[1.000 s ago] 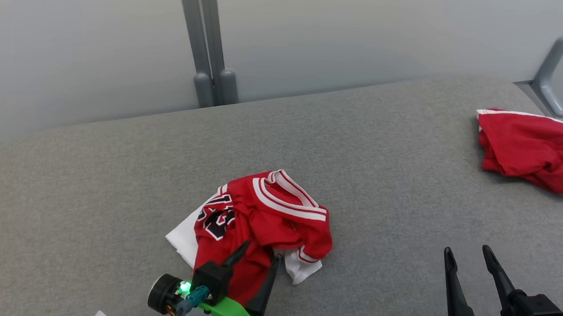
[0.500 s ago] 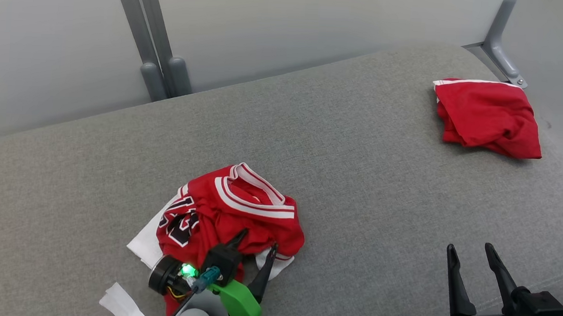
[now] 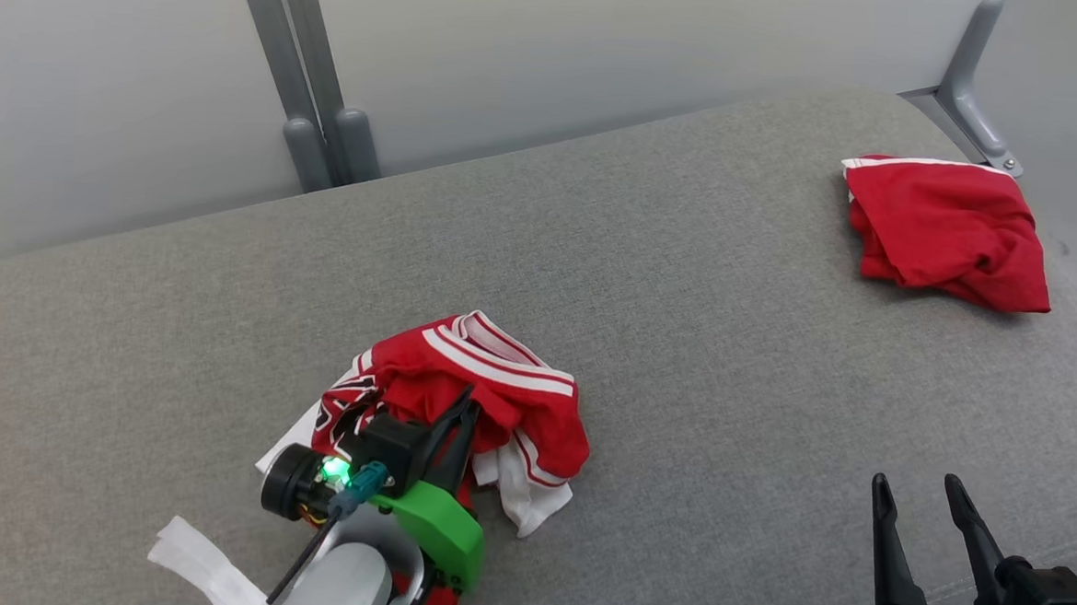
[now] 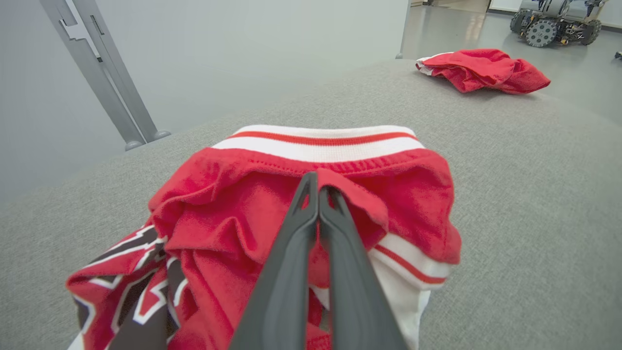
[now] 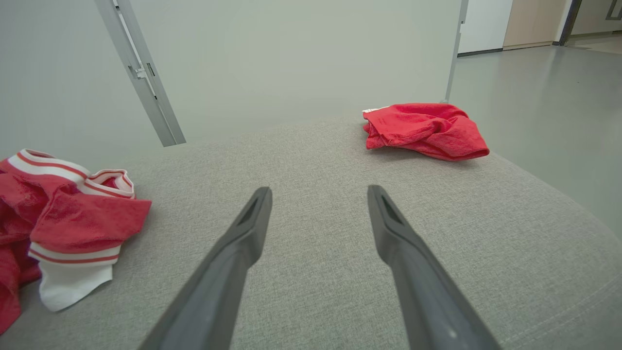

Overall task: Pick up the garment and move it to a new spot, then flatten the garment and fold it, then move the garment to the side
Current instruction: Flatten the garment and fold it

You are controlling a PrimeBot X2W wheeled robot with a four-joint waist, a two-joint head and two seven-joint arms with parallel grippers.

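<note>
- Left gripper [image 4: 316, 187], near left: jaws together, clamped on a fold of the red jersey [image 3: 497, 383].
- Jersey lies crumpled on the grey fabric worktop [image 3: 686, 292], near side, left of centre; white trim, black lettering on its left.
- Right gripper [image 3: 916, 484], near right: jaws apart, holding nothing.
- Second red garment [image 3: 948, 232] bunched at far right, well apart from the jersey.

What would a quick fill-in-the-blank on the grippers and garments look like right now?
1. The left gripper is ____ on the red jersey.
2. The right gripper is ____ and holds nothing above the grey surface.
3. The second red garment lies at the surface's far ____ corner.
Missing: shut; open; right.
</note>
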